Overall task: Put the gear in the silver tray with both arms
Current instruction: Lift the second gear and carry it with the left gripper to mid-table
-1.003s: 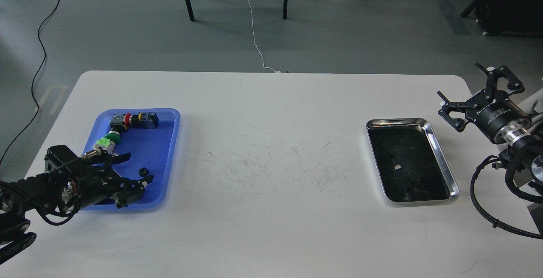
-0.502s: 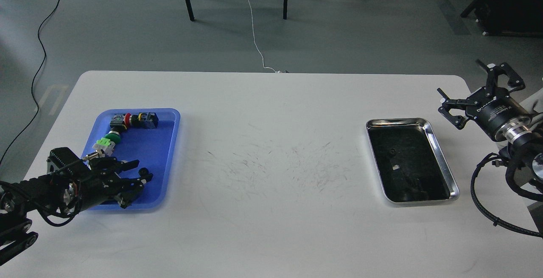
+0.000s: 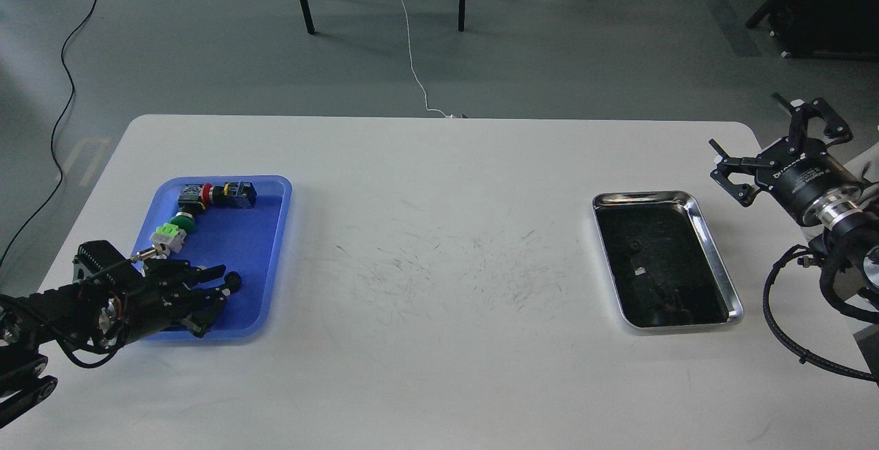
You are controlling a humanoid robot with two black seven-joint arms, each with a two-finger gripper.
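Note:
A small black gear (image 3: pixel 234 278) lies in the blue plastic tray (image 3: pixel 250 230) at the table's left, near the tray's front right corner. My left gripper (image 3: pixel 224 281) is low over that tray, its two fingers a narrow gap apart with the gear right at their tips; I cannot tell whether they touch it. The silver tray (image 3: pixel 715 251) sits at the table's right, with a dark reflective bottom and no gear in it. My right gripper (image 3: pixel 745 121) is open and empty, above the table's right edge, behind and to the right of the silver tray.
Several push-button switches, red (image 3: pixel 218 194) and green (image 3: pixel 177 225), lie in a row at the back of the blue tray. The white table (image 3: pixel 439 244) between the trays is scuffed. Chair legs and cables are on the floor behind.
My left gripper's fingers have narrowed from wide open and settled around the gear. My right gripper has drifted slightly up.

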